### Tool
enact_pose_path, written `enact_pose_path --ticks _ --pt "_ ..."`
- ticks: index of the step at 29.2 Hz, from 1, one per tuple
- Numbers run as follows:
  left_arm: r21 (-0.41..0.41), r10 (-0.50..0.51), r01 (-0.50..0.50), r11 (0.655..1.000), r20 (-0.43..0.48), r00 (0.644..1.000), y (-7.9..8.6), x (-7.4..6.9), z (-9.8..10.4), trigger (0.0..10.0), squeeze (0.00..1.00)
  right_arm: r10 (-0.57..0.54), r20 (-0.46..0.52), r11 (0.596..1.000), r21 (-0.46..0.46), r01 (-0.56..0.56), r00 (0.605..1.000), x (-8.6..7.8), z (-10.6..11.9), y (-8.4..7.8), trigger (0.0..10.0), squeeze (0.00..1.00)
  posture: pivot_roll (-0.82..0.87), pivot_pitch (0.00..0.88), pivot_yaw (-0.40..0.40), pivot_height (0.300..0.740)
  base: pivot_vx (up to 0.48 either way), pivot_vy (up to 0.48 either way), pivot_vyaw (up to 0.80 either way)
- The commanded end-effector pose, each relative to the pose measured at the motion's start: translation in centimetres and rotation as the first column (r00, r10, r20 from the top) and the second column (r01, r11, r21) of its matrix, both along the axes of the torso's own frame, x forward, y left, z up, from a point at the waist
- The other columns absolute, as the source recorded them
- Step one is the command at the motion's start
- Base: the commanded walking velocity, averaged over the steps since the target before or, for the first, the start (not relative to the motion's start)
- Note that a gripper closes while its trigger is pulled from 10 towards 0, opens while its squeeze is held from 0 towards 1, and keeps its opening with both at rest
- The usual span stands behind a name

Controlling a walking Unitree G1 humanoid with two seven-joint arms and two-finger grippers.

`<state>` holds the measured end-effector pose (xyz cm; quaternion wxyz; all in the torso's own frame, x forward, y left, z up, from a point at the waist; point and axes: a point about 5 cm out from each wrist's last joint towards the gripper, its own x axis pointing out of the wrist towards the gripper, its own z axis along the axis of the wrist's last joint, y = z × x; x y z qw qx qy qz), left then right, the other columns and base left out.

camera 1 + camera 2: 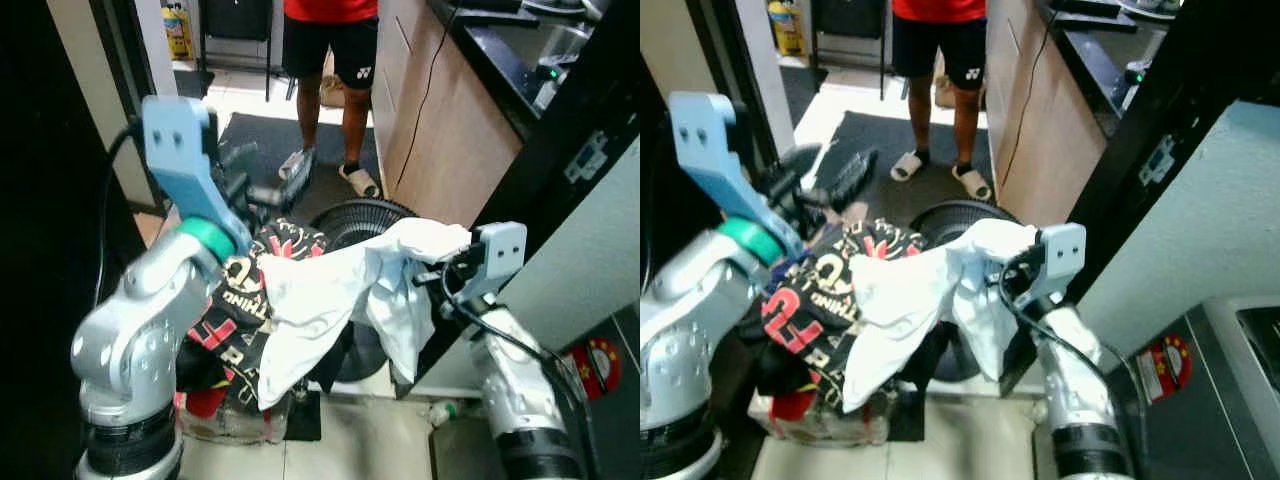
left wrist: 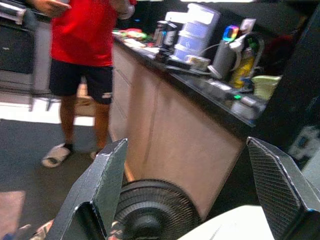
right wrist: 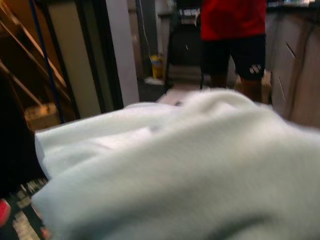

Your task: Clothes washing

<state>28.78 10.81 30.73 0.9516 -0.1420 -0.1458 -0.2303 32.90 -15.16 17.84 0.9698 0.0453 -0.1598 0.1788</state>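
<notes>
A white garment (image 1: pixel 320 300) hangs in the air in front of me. Its right end is bunched around my right gripper (image 1: pixel 425 272), which is shut on it with the fingers buried in the cloth. The same white cloth (image 3: pixel 175 165) lies right in front of the right wrist camera. The garment's left end rests on a black garment with red and white lettering (image 1: pixel 235 305) on top of a clothes pile. My left gripper (image 1: pixel 275 175) is raised above that pile. It is open, with nothing between its fingers (image 2: pixel 107 180).
A black floor fan (image 1: pixel 362 215) stands just behind the clothes. A person (image 1: pixel 328 60) in a red shirt, black shorts and sandals stands further back on a dark mat. A wooden counter (image 1: pixel 440 130) runs along the right. A pale appliance panel (image 1: pixel 590 270) is close on my right.
</notes>
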Motion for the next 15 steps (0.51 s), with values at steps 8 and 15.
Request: enact_pose_path --ticks 8,15 --pt "-0.035 0.019 -0.019 0.999 0.007 1.000 -0.5 1.2 1.5 10.0 0.00 0.062 0.061 0.996 0.059 -0.065 0.996 -0.8 1.9 3.7 10.0 0.00 0.15 0.026 0.025 0.740 0.000 0.000 0.00" --pt "0.024 0.120 -0.126 0.992 0.182 0.976 1.4 1.4 5.2 10.0 0.00 -0.039 0.166 0.999 0.036 0.033 0.985 -1.3 4.4 4.5 10.0 0.00 0.16 0.021 0.016 0.740 0.000 0.000 0.00"
